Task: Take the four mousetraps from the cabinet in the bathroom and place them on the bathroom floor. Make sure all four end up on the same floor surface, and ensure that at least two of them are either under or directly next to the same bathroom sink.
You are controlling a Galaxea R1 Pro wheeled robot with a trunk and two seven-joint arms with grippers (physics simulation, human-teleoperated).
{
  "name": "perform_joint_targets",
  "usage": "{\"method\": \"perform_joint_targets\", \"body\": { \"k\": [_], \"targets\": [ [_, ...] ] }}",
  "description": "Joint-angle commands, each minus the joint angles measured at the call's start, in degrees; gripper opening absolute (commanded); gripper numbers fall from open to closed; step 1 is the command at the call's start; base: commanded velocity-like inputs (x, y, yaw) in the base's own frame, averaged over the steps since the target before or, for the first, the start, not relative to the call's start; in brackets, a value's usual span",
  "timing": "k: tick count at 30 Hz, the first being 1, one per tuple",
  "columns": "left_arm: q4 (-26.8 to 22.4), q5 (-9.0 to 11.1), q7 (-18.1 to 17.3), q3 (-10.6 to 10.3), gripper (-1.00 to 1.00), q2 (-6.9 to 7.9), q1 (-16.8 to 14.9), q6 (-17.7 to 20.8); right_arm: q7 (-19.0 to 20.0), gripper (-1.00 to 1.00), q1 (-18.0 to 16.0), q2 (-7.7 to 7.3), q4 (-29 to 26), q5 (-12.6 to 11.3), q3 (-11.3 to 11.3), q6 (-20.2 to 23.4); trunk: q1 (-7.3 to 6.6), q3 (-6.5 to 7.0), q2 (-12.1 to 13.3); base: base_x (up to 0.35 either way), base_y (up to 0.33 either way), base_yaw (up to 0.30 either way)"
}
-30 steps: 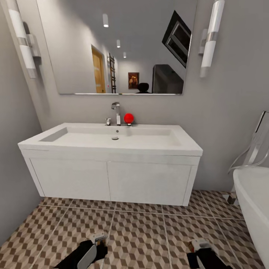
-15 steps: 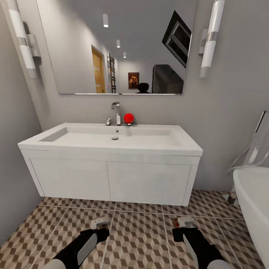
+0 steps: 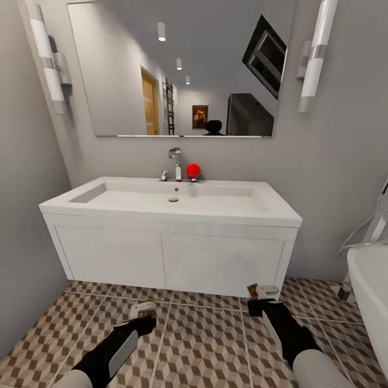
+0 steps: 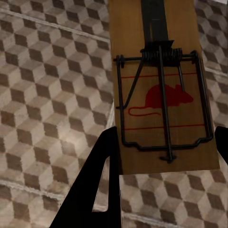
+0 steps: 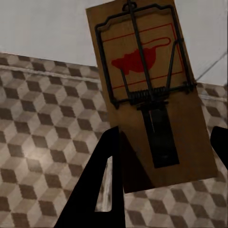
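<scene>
Lowering advised | L claw [image 3: 144,311] grips mousetrap [image 4: 164,99], R claw [image 3: 261,293] grips 2nd trap [image 5: 147,90] | set both flat on bathroom floor [image 3: 205,345] by sink [image 3: 172,202] vanity

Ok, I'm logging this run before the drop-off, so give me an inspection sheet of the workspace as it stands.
Surface: bathroom floor, cube-patterned tiles with pale grout.
Job's things: one mousetrap in the left gripper, a second mousetrap in the right gripper; both above the floor in front of the sink. Other traps: nothing seen; the cabinet: in view under the sink.
Clutter: red ball-shaped item beside the tap.
Grippers: left gripper shut on its trap; right gripper shut on its trap, close to the white vanity unit.
Cables: thin hose or cable by the bathtub.
Surroundings: mirror, two wall lights, grey walls.
</scene>
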Motion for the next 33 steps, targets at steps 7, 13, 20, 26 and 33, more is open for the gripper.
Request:
{"method": "perform_joint_targets", "body": {
  "k": [7,13,20,26,33],
  "targets": [
    [-5.75,-3.74,0.54,-0.47,-1.0,0.39,-0.06,0.14,0.04,-1.0,-0.76,0.0,6.74,0.6,-0.27,-1.78,-0.01,-0.06,-0.03,0.0,0.0,0.003],
    [-5.76,-3.75,0.54,-0.52,-1.0,0.32,-0.04,0.14,0.03,-1.0,-0.76,0.08,12.52,0.47,-0.28,-5.0,-0.01,-0.06,-0.03,0.0,0.0,0.0],
    [-5.76,-3.83,0.54,-0.58,-1.0,0.38,-0.07,0.22,0.03,-1.0,-0.78,0.12,13.21,0.43,-0.28,-5.32,-0.01,-0.06,-0.03,0.0,0.0,0.0],
    [-5.74,-3.84,0.54,-0.84,-1.0,0.02,-0.05,1.34,0.03,-1.0,-0.77,0.26,13.24,0.45,-0.35,-5.34,-0.01,-0.06,-0.03,0.0,0.0,0.0],
    [-5.9,-3.88,0.57,-0.64,-1.0,-0.15,-0.04,7.74,0.03,-1.0,-0.76,0.25,13.25,0.55,-0.36,-5.27,-0.01,-0.06,-0.03,0.0,0.0,0.0]
  ]
}}
